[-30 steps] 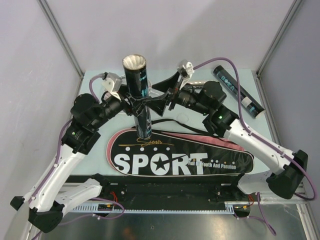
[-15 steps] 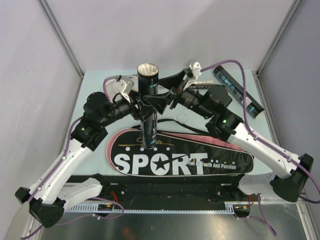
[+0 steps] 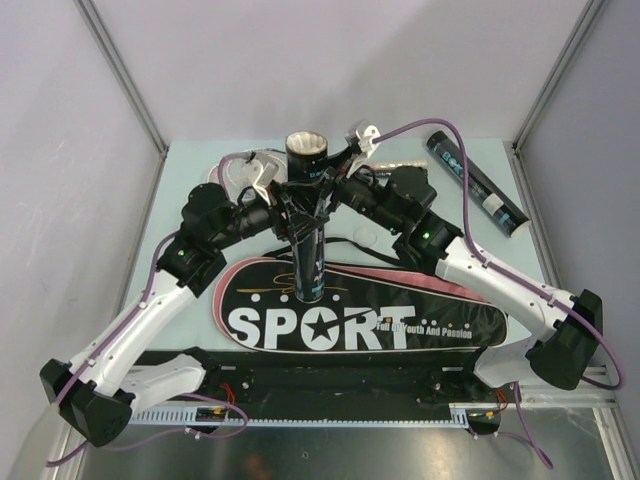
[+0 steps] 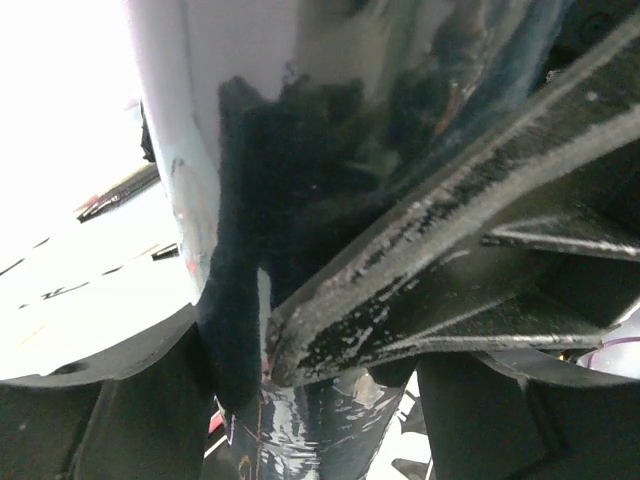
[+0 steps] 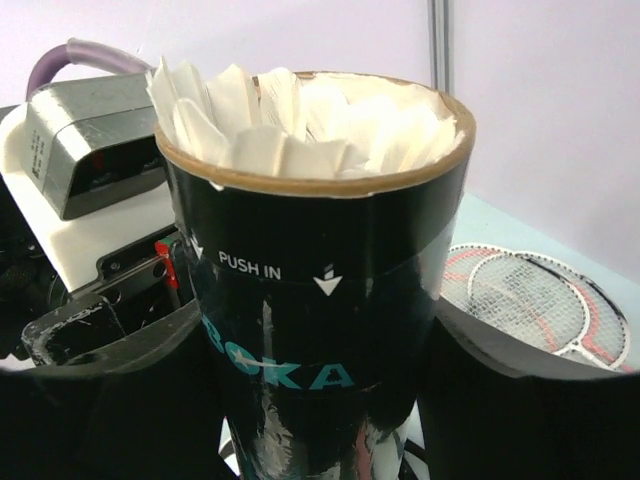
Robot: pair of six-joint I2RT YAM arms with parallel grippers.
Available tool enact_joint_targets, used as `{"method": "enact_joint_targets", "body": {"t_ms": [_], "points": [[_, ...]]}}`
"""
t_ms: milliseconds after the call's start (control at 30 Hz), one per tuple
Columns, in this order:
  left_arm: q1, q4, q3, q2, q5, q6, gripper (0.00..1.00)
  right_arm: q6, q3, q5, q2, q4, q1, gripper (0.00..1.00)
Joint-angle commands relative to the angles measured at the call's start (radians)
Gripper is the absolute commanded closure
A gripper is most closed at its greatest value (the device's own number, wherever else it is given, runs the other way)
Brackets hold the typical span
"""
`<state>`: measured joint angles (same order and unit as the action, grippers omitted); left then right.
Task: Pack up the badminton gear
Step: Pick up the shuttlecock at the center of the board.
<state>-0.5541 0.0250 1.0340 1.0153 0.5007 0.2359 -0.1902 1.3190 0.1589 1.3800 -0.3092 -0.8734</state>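
Tube (image 3: 310, 262) stands upright, foot over the bag (image 3: 420, 325); can't tell if it touches. Its top is open & full of white shuttlecocks (image 5: 310, 125). Left end effector (image 3: 290, 208) holds it round the upper part. Right end effector (image 5: 320, 400) sits just under the rim, snug on both sides, so it grips the tube too. Looks like a hand-off, I think. To do it well: hold the tube straight so nothing spills, squeeze soft, & let one side go only when the other is firm. Other tube (image 3: 478, 184) lies back right on the tabletop (image 3: 185, 170).
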Motion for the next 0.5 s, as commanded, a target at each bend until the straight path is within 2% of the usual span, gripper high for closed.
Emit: {"method": "enact_joint_targets", "body": {"t_ms": [0, 33, 133, 167, 333, 433, 467], "points": [[-0.003, -0.12, 0.023, 0.011, -0.075, 0.083, 0.46, 0.011, 0.02, 0.106, -0.013, 0.012, 0.071, 0.54], [-0.003, -0.12, 0.027, 0.012, -0.109, 0.097, 0.38, 0.012, 0.016, 0.125, -0.015, 0.01, 0.086, 0.61], [0.0, -0.106, 0.037, 0.0, -0.185, 0.125, 0.14, 0.02, 0.002, 0.14, -0.021, 0.027, 0.157, 0.67], [0.006, -0.088, 0.034, -0.01, -0.197, 0.12, 0.01, 0.05, 0.0, 0.14, -0.025, 0.036, 0.172, 0.73], [0.109, -0.071, -0.075, -0.141, -0.225, 0.169, 0.0, 0.152, 0.0, 0.116, -0.044, 0.085, 0.3, 0.77], [0.274, 0.057, -0.094, -0.155, -0.249, 0.212, 0.0, 0.305, 0.0, 0.045, -0.045, 0.16, 0.332, 0.8], [0.396, 0.173, -0.069, -0.108, -0.242, 0.221, 0.0, 0.346, 0.0, 0.025, -0.042, 0.186, 0.33, 0.8]]}}
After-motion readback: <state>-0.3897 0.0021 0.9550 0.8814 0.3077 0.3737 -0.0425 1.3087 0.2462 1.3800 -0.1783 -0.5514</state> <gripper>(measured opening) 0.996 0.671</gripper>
